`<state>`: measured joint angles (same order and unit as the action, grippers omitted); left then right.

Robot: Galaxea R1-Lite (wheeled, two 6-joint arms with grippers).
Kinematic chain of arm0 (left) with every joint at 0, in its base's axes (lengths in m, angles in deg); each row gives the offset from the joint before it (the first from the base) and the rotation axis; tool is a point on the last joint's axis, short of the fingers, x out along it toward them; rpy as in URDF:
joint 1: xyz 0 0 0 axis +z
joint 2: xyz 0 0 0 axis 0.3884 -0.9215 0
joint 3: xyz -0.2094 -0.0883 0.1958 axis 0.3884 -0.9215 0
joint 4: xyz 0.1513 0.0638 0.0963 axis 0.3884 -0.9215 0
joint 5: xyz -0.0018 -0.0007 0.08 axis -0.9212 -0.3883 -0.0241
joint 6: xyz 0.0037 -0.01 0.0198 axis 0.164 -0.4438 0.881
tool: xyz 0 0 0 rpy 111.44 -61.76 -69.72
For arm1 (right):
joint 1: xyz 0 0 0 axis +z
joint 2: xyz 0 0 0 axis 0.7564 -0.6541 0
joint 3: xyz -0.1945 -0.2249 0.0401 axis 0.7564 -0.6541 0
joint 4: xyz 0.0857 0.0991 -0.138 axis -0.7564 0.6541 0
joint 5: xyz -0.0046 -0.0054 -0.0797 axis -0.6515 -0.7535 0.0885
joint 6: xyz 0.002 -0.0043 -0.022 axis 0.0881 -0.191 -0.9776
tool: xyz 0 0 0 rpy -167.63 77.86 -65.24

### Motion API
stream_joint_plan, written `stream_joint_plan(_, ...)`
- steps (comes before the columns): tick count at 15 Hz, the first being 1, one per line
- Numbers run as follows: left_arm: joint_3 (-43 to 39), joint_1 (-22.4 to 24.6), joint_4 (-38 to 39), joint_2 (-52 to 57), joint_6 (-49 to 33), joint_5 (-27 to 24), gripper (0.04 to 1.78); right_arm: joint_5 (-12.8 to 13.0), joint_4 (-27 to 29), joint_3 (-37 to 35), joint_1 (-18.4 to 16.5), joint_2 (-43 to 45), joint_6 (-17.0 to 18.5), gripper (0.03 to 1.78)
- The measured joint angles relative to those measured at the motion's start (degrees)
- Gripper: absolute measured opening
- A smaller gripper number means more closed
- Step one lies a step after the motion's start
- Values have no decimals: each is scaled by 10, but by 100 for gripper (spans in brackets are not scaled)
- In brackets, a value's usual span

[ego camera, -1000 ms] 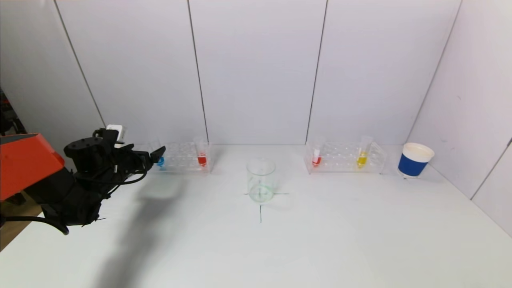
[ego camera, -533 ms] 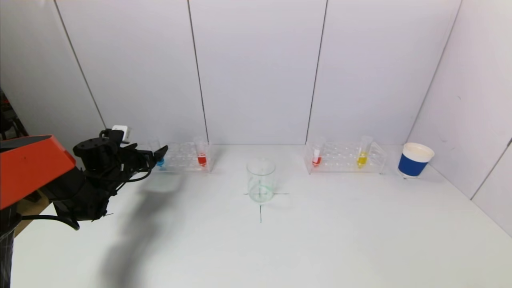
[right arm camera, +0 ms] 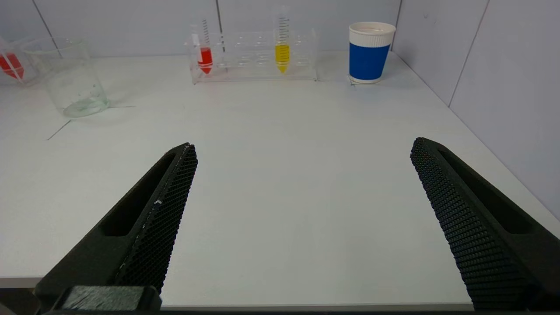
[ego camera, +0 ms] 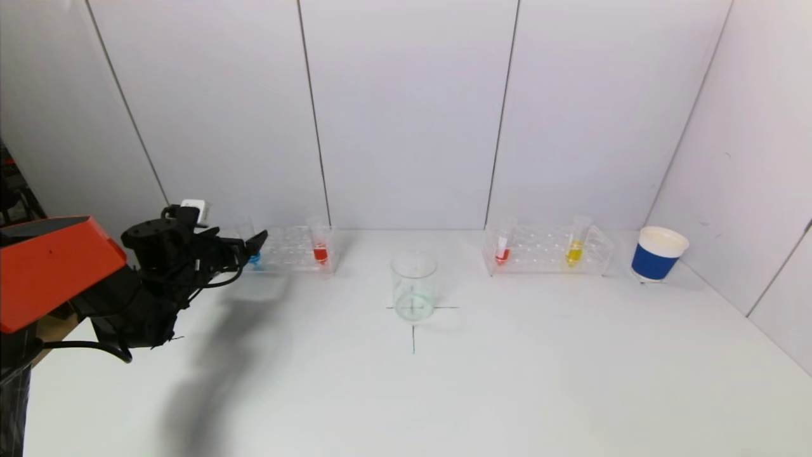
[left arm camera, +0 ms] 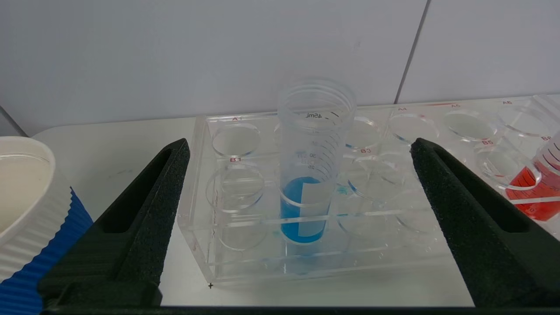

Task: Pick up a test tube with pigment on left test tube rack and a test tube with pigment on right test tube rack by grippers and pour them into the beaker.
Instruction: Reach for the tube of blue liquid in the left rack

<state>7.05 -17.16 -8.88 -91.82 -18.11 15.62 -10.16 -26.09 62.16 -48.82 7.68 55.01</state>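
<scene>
The left clear rack (ego camera: 288,249) holds a tube of blue pigment (ego camera: 254,257) and a tube of red pigment (ego camera: 320,252). My left gripper (ego camera: 244,244) is open just in front of the rack. In the left wrist view the blue tube (left arm camera: 306,205) stands upright between the spread fingers (left arm camera: 162,192), untouched. The right rack (ego camera: 547,249) holds a red tube (ego camera: 502,254) and a yellow tube (ego camera: 574,252). The glass beaker (ego camera: 413,287) stands at the table's middle. My right gripper (right arm camera: 302,151) is open and empty over the near table, out of the head view.
A blue and white paper cup (ego camera: 658,254) stands right of the right rack. Another blue and white cup (left arm camera: 26,205) sits close beside my left gripper. White walls close the table at the back and right.
My left gripper has moved forward toward the left rack, closing in on the blue tube. Nothing else has moved.
</scene>
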Motion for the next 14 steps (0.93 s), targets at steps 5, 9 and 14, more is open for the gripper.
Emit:
stream_joint_plan(5, 14, 0, -6, -4, 0, 2, 176, 0, 0, 0, 0, 0, 0, 177)
stream_joint_plan(9, 29, -2, -10, -8, 2, 1, 176, 0, 0, 0, 0, 0, 0, 177)
stream_joint_plan(14, 37, -5, -14, -14, 6, -2, 176, 0, 0, 0, 0, 0, 0, 177)
